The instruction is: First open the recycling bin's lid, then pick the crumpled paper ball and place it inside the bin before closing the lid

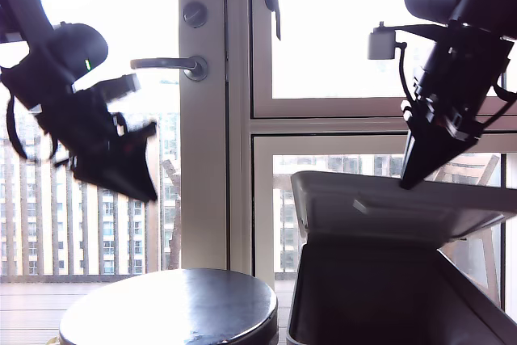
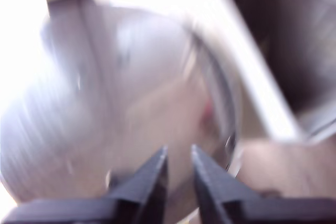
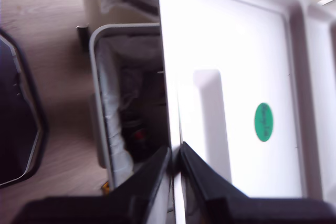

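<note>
My second gripper (image 3: pixel 176 158) is pinched shut on the front edge of the lid (image 1: pixel 388 208), holding it part-raised over the bin (image 1: pixel 404 305) at the exterior view's right. The lid looks like thin, stiff plastic, light but slick; an edge pinch could slide, so I judge the recessed grip beside the green sticker (image 3: pixel 264 121) the safer hold. The bin mouth is open below, lined with a pale bag (image 3: pixel 113 129), dark items inside.

My first gripper (image 2: pixel 178 163) hangs high at the exterior view's left, jaws nearly closed on nothing; its view is blurred, looking down on the round table (image 1: pixel 170 309). I can't find the paper ball in any view. It should be very light and crushable, so a gentle squeeze across the middle will do. The half-raised lid still partly roofs the bin opening
</note>
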{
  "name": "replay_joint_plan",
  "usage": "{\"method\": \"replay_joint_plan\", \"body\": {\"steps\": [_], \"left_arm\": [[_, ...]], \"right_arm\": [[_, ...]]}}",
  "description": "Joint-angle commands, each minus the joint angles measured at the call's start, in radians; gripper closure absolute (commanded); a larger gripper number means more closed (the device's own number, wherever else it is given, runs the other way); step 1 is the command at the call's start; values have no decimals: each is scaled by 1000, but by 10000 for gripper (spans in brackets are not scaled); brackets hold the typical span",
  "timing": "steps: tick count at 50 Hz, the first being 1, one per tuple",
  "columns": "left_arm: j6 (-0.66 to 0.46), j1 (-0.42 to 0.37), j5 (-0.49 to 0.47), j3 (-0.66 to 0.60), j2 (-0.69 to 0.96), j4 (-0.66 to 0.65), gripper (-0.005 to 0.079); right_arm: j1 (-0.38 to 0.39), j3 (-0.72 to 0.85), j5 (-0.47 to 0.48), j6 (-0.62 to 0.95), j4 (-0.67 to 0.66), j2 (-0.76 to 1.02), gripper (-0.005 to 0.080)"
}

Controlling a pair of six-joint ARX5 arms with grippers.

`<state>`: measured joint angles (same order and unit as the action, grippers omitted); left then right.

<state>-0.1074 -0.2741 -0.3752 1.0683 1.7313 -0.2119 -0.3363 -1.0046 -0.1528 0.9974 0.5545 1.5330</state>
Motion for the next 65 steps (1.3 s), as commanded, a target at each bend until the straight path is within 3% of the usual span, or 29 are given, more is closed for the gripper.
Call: {"method": "replay_joint_plan", "body": {"steps": [1,23,35,37,43,49,58,65], "left_arm": [[4,5,-21,0,-21,2,766],[6,6,-66,0,-82,0,766],[5,6,-66,0,-82,3,766],[4,6,-66,0,-82,3,766],[2,6,-66,0,-82,1,766],[1,9,-66,0,-83,-4,766],[2,14,-95,0,-102,-61,766],[-6,14,-115,0,-132,-155,766]], "right_arm": [[-4,8,-30,1,24,35,765],[-15,8,-31,31,19,233,761],[-17,8,-28,-33,2,240,486],[-17,8,-27,-57,5,239,474],[-17,8,-20,-97,16,235,523],[-17,7,-21,-141,42,227,777],[-17,4,-28,-318,41,193,764],[-17,-19,-29,-561,66,185,764]]}}
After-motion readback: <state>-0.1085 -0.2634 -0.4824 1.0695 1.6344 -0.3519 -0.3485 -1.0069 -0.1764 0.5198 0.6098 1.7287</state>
